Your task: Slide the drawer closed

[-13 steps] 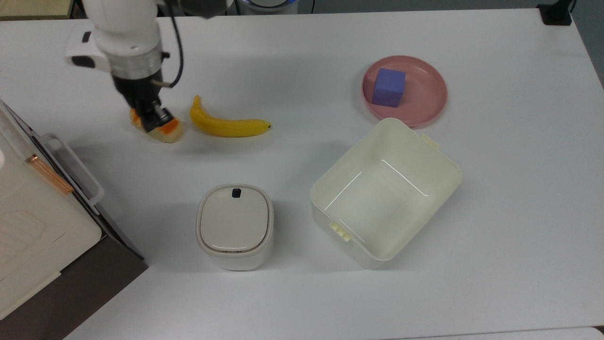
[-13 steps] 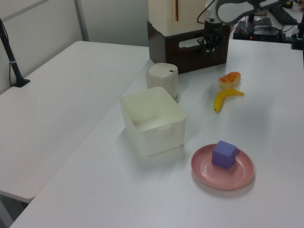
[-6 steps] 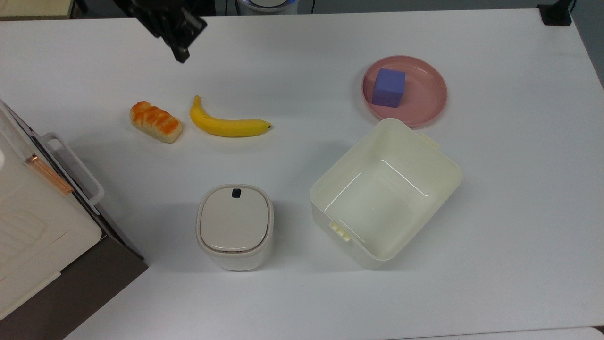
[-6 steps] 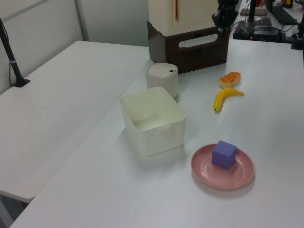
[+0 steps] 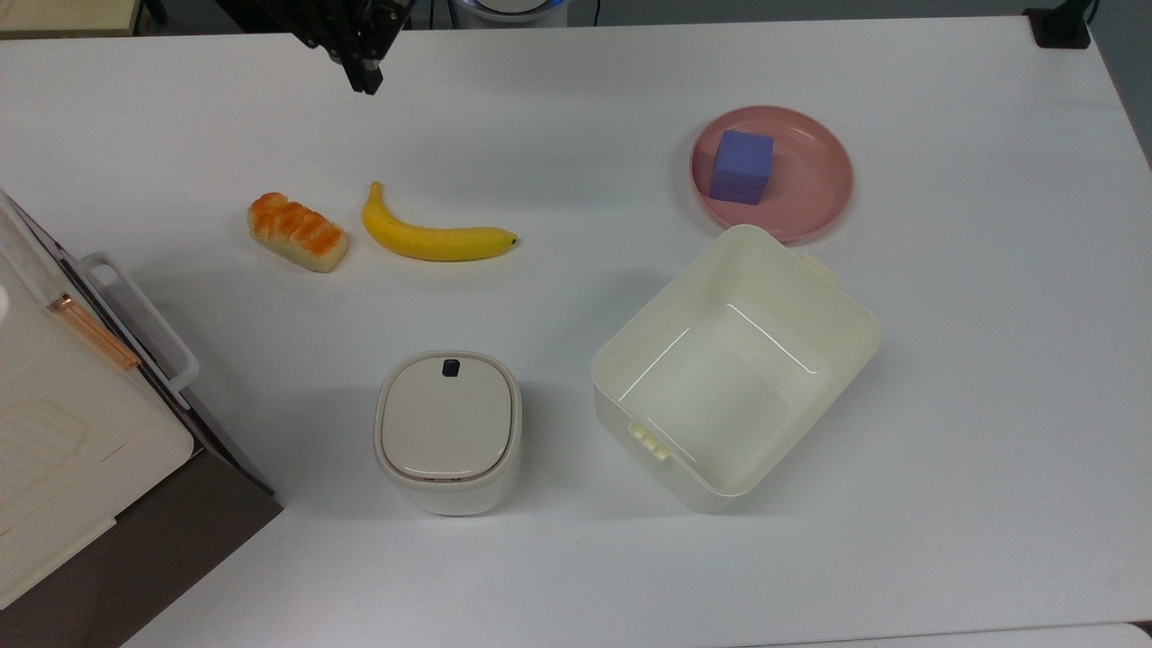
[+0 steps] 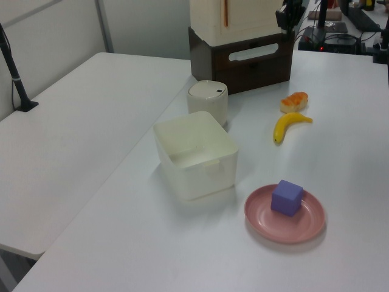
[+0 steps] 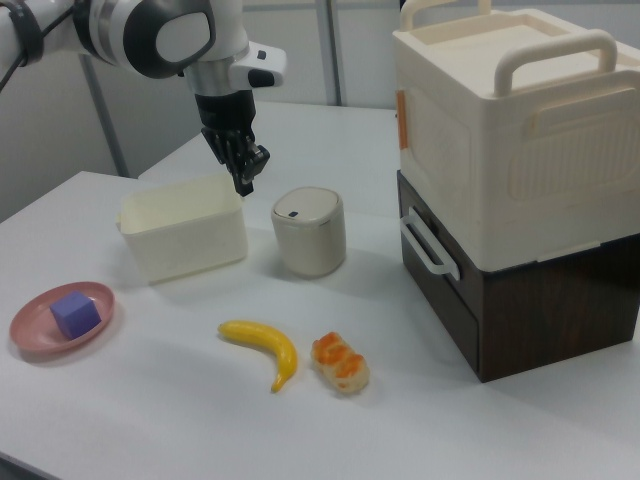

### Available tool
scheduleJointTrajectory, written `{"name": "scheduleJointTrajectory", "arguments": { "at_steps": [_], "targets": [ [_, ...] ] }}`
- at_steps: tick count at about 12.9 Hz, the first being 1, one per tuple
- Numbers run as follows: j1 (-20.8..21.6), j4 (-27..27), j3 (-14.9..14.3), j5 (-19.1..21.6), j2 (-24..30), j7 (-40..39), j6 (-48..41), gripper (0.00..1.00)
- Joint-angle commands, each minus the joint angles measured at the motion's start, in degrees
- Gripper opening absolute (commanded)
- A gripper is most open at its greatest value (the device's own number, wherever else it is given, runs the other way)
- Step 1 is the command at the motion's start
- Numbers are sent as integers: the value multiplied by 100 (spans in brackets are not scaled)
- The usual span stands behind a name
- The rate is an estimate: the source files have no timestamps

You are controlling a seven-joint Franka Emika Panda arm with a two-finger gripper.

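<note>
Your claw hangs high above the white bench, fingers drawn together on nothing. The drawer sits flush in its dark brown cabinet at the bench's edge on the top view's left, white bar handle facing the bench's middle. A cream carrier box sits on the cabinet. A bread roll and banana lie side by side, apart from the drawer front.

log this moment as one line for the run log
task: close drawer | drawer: front flush with cabinet, looks closed | gripper: shut, raised above table, holding nothing | banana, bread: on table, untouched
</note>
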State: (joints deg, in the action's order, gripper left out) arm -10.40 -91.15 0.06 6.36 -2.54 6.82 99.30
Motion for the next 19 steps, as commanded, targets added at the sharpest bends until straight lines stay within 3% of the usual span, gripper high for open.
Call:
{"name": "scheduleJointTrajectory", "arguments": {
  "at_steps": [1, 4, 7, 11, 14, 16, 18, 19],
  "targets": [
    [12, 71, -41, 32, 35, -181, -174, 100],
    [20, 71, -14, -301, 43, -697, -174, 100],
    [-6, 71, 12, -355, 131, -1490, -506, 100],
    [-190, 62, 178, -363, 210, -1543, -534, 100],
    [-51, 27, 92, -355, 307, -1509, -543, 100],
    [177, 9, -136, -355, 360, -1491, -534, 100],
    [913, 18, -924, -346, 369, -1482, -543, 100],
    [1073, 27, -1085, -346, 351, -1482, -534, 100]
  ]
}}
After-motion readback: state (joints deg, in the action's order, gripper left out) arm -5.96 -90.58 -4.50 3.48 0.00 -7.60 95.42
